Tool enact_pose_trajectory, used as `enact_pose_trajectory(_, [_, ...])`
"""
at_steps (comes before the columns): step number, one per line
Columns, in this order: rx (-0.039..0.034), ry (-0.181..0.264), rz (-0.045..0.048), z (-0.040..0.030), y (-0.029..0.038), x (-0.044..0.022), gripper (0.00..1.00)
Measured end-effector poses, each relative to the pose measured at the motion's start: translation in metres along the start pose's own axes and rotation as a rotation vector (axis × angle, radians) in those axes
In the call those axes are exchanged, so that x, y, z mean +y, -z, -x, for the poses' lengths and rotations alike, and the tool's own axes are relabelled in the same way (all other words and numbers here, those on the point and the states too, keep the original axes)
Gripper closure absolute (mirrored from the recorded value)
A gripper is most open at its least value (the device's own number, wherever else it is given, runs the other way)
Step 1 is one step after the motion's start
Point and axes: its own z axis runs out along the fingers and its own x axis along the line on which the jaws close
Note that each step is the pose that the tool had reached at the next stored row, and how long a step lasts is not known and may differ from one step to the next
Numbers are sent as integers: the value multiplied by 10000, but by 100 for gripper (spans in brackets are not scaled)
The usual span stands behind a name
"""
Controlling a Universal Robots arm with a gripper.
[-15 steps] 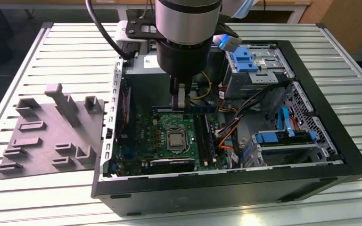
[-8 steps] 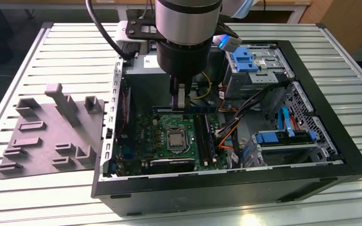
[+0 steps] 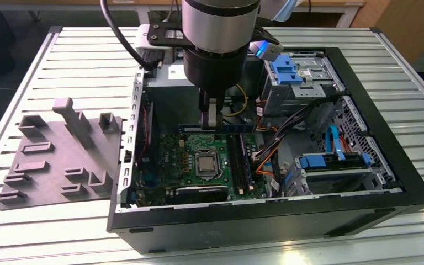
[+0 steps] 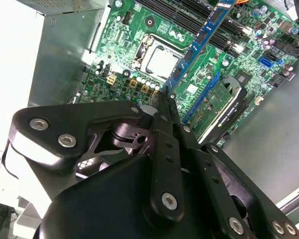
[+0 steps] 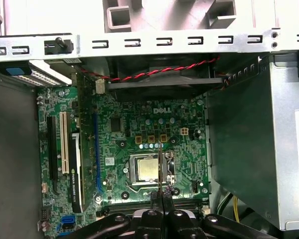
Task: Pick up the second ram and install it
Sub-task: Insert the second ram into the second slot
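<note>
Exterior view, starting at its left: a grey fixture tray (image 3: 50, 160) sits on the slatted table (image 3: 86, 49), just beside the open computer case (image 3: 271, 215). Moving towards the middle, the arm drops straight down into the case, and the gripper (image 3: 210, 122) is clamped tight on the second ram (image 3: 234, 126), which lies level and crosswise above the far edge of the green motherboard (image 3: 190, 149). Below it on the board sits the processor socket (image 3: 207, 163), and just to the exterior view's right of that run the long black memory slots (image 3: 242, 160). The stick lies across their line, not along it, and it is not seated in any of them. Further right come the blue drive cage (image 3: 286, 69) and a blue cable (image 3: 333, 141).

In the second wrist view the gripper (image 4: 165, 97) pinches the stick (image 4: 197, 45), whose flat blue-green face stretches out over the board. In the first wrist view the gripper (image 5: 162, 198) shows the ram (image 5: 161, 164) edge-on, a thin line over one side of the socket (image 5: 145, 168). Whether it touches the board, the views do not settle.
</note>
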Motion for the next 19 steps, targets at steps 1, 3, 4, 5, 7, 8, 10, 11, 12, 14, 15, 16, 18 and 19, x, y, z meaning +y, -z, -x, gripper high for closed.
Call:
enact_pose_trajectory(1, [-2,-47,-3,0,0,0,88])
enact_pose_trajectory(3, [-7,-203,-11,0,-1,-1,88])
enact_pose_trajectory(4, [-8,-299,-15,0,-1,0,88])
enact_pose_trajectory(5, [-11,-396,-20,0,-1,0,88])
enact_pose_trajectory(7, [-17,-591,-30,0,-2,0,88])
enact_pose_trajectory(8, [-20,-683,-35,0,-2,0,88])
enact_pose_trajectory(10, [-25,-866,-43,0,-2,0,88])
enact_pose_trajectory(11, [-28,-958,-48,0,-2,0,88])
enact_pose_trajectory(12, [-31,-1053,-53,0,-3,0,88])
enact_pose_trajectory(14, [-36,-1256,-63,0,-3,0,88])
enact_pose_trajectory(15, [-39,-1359,-68,0,-3,0,88])
enact_pose_trajectory(16, [-42,-1461,-73,0,-3,0,88])
enact_pose_trajectory(18, [-53,-1828,-92,0,-4,0,88])
enact_pose_trajectory(19, [-56,-1939,-98,0,-4,0,88])
